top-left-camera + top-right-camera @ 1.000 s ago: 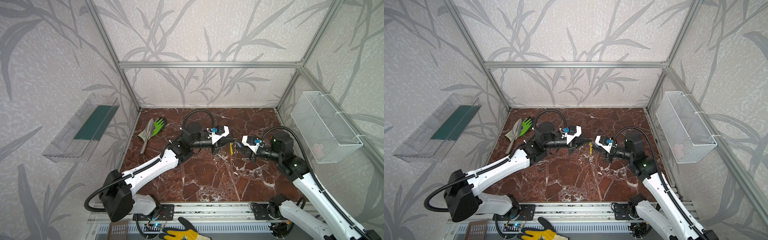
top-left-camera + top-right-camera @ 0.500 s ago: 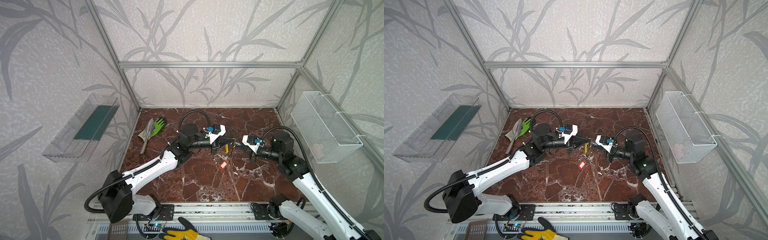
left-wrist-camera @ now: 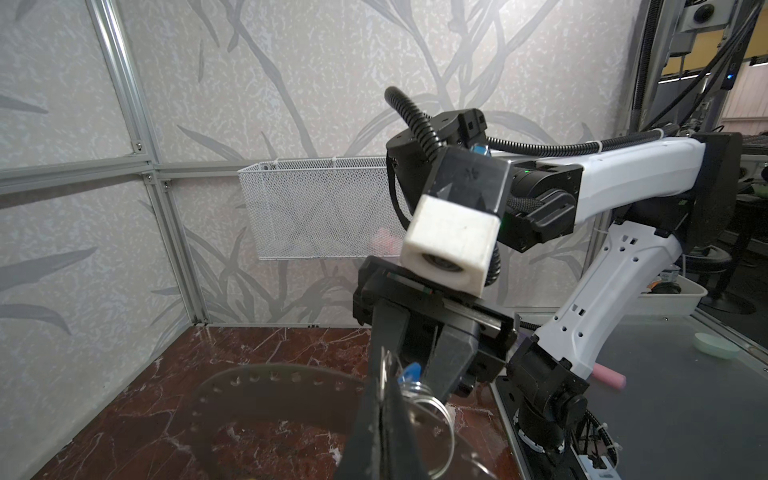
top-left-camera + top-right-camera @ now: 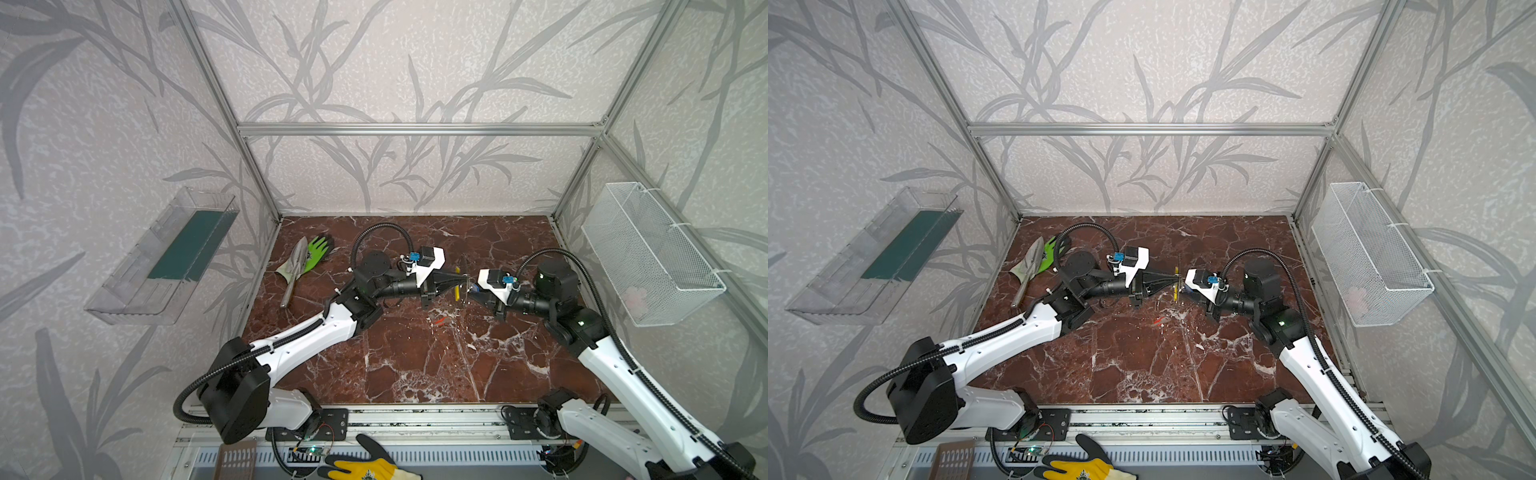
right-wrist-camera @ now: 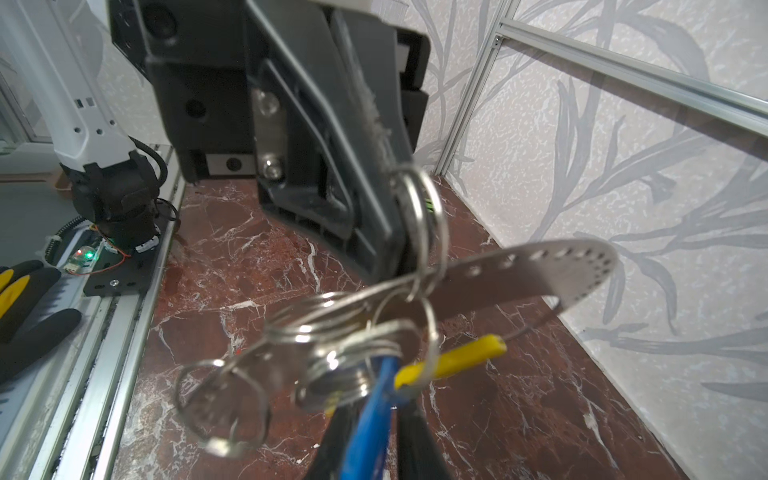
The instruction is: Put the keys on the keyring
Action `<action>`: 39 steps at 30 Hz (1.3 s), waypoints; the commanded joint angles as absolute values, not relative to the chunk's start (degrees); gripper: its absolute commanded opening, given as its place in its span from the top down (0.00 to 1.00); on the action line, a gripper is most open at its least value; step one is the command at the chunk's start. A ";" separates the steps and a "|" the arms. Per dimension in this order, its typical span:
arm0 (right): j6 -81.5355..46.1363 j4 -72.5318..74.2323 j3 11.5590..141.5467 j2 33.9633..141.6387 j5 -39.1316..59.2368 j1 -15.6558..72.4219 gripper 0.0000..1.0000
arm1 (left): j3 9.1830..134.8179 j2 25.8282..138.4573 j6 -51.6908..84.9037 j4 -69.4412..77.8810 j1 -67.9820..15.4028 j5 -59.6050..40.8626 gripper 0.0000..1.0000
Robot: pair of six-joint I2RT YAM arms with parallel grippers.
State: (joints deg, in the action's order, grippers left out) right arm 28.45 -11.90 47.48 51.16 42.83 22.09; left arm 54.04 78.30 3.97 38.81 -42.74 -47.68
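Above the mid table (image 4: 415,365), the left gripper (image 4: 451,284) was pinched shut on the keyring (image 5: 540,270), which was held aloft. The right gripper (image 4: 471,293) bracketed the blue key (image 5: 374,415); I couldn't tell if it was clamped or threaded. The red-orange key (image 4: 440,321) hung in the air just nearer. A second earlier it was barely in sight.

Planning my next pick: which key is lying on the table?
None; the red-orange-tagged key is hanging in the air, and the blue-tagged key is up in the air by the keyring.
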 commanded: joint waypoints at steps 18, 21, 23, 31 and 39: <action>12.33 8.54 44.51 44.67 54.99 15.08 0.70 | 56.87 77.69 -1.27 32.17 -41.34 -53.07 1.00; 13.41 7.58 45.74 47.27 55.38 17.29 0.72 | 57.13 77.61 -1.54 31.84 -41.31 -53.26 1.00; 13.59 7.25 46.05 48.52 55.62 18.22 0.72 | 57.23 77.42 -1.71 31.51 -41.31 -53.30 1.00; 12.76 9.49 45.31 50.18 55.46 19.38 0.79 | 57.66 77.12 -3.00 29.53 -41.31 -53.87 1.00; 15.23 5.85 45.70 50.47 54.93 19.78 0.95 | 57.74 76.70 -3.26 29.75 -41.31 -54.01 1.00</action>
